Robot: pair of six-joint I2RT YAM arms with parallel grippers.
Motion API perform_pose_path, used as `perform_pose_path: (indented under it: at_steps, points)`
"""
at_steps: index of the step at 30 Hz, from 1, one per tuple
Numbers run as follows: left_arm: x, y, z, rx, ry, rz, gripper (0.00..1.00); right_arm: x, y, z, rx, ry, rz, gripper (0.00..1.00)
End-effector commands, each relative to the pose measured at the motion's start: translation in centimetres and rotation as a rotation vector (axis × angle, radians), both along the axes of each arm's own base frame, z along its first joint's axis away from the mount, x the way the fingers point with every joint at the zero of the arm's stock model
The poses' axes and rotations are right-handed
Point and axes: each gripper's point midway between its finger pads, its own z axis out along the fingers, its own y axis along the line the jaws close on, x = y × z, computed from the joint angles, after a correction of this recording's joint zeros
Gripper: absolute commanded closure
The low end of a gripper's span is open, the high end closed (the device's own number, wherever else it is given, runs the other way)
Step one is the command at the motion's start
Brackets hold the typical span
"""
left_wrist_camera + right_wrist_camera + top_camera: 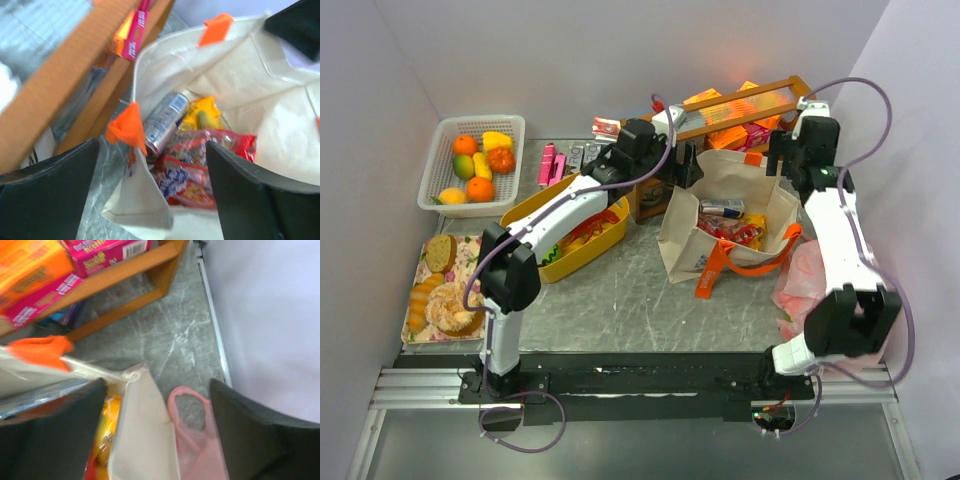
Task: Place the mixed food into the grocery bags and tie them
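The left gripper point(151, 150) hung with its jaws apart, clamped on nothing. It straddled the near rim of the tote point(280, 130) just by an orange handle tab point(126, 131). That pose looked chosen to take the rim or handle and hold the mouth wide. Beyond it, inside the tote, a can point(162, 122) lay on its side, touching red packets point(200, 165) and a yellow packet point(202, 112).

The right gripper point(156, 387) was likewise spread and empty at the tote's upper-right corner. The tote wall and the loop handle of the pink bag point(192, 440) lay between its fingers.

In the top view the tote stood right of centre on the worktop point(620, 290), and the pink bag slumped just beside it at lower right. Fruit point(480, 165) sat in the basket point(432, 170) at upper left, well apart from the 2 bags. Packing therefore seemed roughly half done, and neither bag was tied.
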Motion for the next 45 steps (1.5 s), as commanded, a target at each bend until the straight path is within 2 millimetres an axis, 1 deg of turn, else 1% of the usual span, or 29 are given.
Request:
perform_pose_path:
  at_steps: [1, 2, 4, 5, 6, 7, 8, 9, 11, 12, 13, 15, 16, 17, 18, 19, 20, 21, 22, 23, 26, 27, 29, 31, 33, 34, 38, 43, 45]
  points:
    - [-2.3, 0.3, 7.5, -0.129, -0.173, -0.073, 0.02, -6.0, 0.8, 9.5, 0.088, -0.210, -0.026, 0.04]
    - [-2.8, 0.5, 8.6, -0.139, -0.191, -0.076, 0.01, -8.4, 1.0, 10.0, 0.148, -0.236, -0.070, 0.04]
    - [-3.4, 0.6, 9.5, -0.147, -0.220, -0.073, 0.00, -10.9, 0.7, 9.8, 0.170, -0.259, -0.119, 0.04]
    - [-4.0, 1.0, 10.9, -0.163, -0.247, -0.072, 0.01, -12.6, 0.6, 8.5, 0.186, -0.253, -0.142, 0.03]
    - [-4.3, 1.2, 12.1, -0.184, -0.287, -0.066, 0.00, -13.6, 0.4, 7.1, 0.188, -0.219, -0.169, 0.03]
    - [-4.9, 1.8, 13.1, -0.196, -0.311, -0.065, 0.04, -14.5, -0.1, 4.6, 0.187, -0.166, -0.207, 0.03]
    - [-5.1, 2.1, 13.8, -0.204, -0.330, -0.062, 0.04, -15.7, -1.4, 3.8, 0.181, -0.164, -0.279, 0.01]
    - [-5.1, 2.4, 14.3, -0.199, -0.353, -0.051, 0.04, -16.9, -1.9, 1.9, 0.189, -0.108, -0.314, 0.01]
    - [-5.2, 3.4, 15.6, -0.192, -0.373, -0.019, 0.04, -18.6, -3.0, -0.5, 0.218, -0.087, -0.397, 0.01]
    - [-5.2, 3.7, 16.1, -0.183, -0.386, -0.005, 0.04, -19.2, -3.7, -1.0, 0.231, -0.105, -0.435, 0.00]
    - [-4.8, 4.5, 16.7, -0.185, -0.385, 0.044, 0.04, -19.5, -4.0, -1.4, 0.255, -0.122, -0.451, 0.00]
    - [-5.6, 6.3, 18.0, -0.206, -0.373, 0.100, 0.04, -19.9, -3.7, -3.0, 0.352, -0.118, -0.461, 0.00]
    - [-5.8, 7.0, 16.9, -0.200, -0.354, 0.125, 0.04, -19.9, -3.5, -3.6, 0.375, -0.111, -0.456, 0.01]
    - [-7.5, 8.6, 19.3, -0.252, -0.390, 0.138, 0.04, -20.1, -3.2, -5.1, 0.401, -0.080, -0.456, 0.01]
    - [-8.0, 9.4, 19.3, -0.282, -0.365, 0.151, 0.04, -20.3, -3.2, -5.9, 0.400, -0.058, -0.467, 0.01]
    - [-8.5, 9.9, 17.1, -0.268, -0.320, 0.151, 0.04, -20.8, -3.5, -6.7, 0.390, -0.036, -0.489, 0.01]
    - [-10.2, 11.5, 18.5, -0.304, -0.329, 0.151, 0.04, -21.6, -3.6, -8.0, 0.375, 0.014, -0.512, 0.01]
    - [-10.8, 12.4, 18.3, -0.335, -0.297, 0.164, 0.04, -22.1, -3.9, -8.3, 0.359, 0.030, -0.528, 0.01]
    - [-12.2, 13.5, 17.0, -0.335, -0.281, 0.157, 0.04, -22.9, -4.7, -8.6, 0.314, 0.040, -0.577, 0.01]
    - [-12.8, 14.2, 16.5, -0.338, -0.279, 0.156, 0.04, -23.1, -4.8, -8.3, 0.304, 0.018, -0.579, 0.01]
    - [-14.0, 16.3, 14.0, -0.310, -0.233, 0.179, 0.04, -23.0, -3.9, -8.7, 0.344, 0.023, -0.548, 0.02]
    - [-14.2, 16.7, 12.6, -0.271, -0.194, 0.170, 0.04, -22.9, -3.5, -9.2, 0.365, 0.041, -0.537, 0.03]
    - [-14.8, 17.6, 11.6, -0.250, -0.175, 0.176, 0.04, -22.7, -2.3, -10.6, 0.410, 0.078, -0.504, 0.05]
    - [-15.7, 18.5, 10.7, -0.228, -0.175, 0.174, 0.04, -23.1, -2.1, -11.4, 0.391, 0.087, -0.508, 0.06]
    - [-16.1, 19.0, 10.1, -0.216, -0.178, 0.179, 0.04, -23.9, -2.7, -11.4, 0.332, 0.093, -0.542, 0.06]
    - [-16.5, 19.4, 10.1, -0.213, -0.179, 0.179, 0.04, -23.9, -2.6, -10.6, 0.318, 0.062, -0.526, 0.07]
    - [-17.4, 19.4, 10.0, -0.210, -0.164, 0.150, 0.04, -23.5, -1.2, -9.3, 0.257, 0.019, -0.439, 0.10]
    - [-17.7, 19.7, 9.5, -0.198, -0.164, 0.151, 0.04, -23.2, 0.1, -11.0, 0.197, 0.146, -0.423, 0.10]
    - [-17.7, 19.8, 9.5, -0.193, -0.164, 0.156, 0.04, -23.6, -0.6, -11.1, 0.162, 0.171, -0.480, 0.09]
